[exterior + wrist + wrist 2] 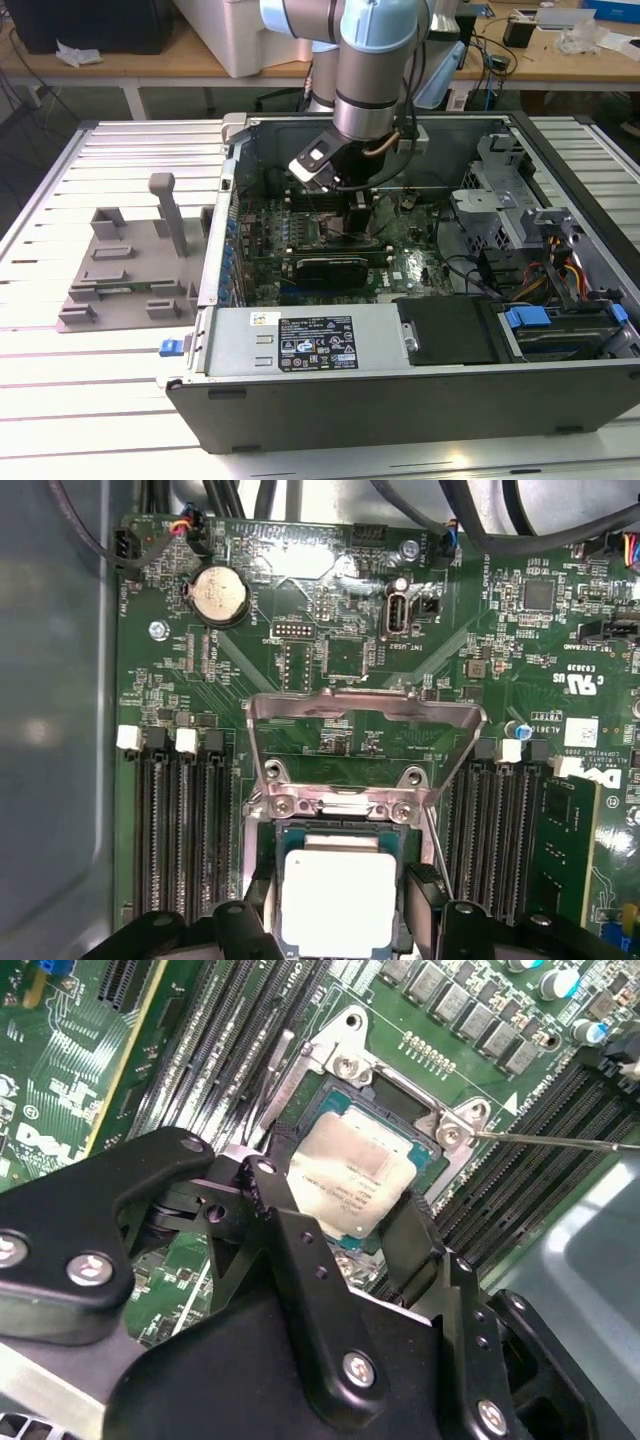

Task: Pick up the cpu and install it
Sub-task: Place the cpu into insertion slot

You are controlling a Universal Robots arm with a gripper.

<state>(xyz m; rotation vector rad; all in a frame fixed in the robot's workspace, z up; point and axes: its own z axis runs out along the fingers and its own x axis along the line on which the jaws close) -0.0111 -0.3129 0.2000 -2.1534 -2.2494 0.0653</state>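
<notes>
Where the arm reaches down into the open computer case (400, 400) at the middle of the exterior view, the tool (358, 212) hangs low over the green board (410, 265). In the second wrist view its two black fingers (300, 1240) are part open, wider than the chip (352, 1168), not yet touching two opposite edges. The chip is square, with no long axis, and its dull silver lid faces up directly over the socket (400, 1085); I cannot tell whether it is seated. In the first wrist view the hinged steel frame (365, 740) stands swung open beyond it, and black memory slots (170, 830) run close along both sides.
</notes>
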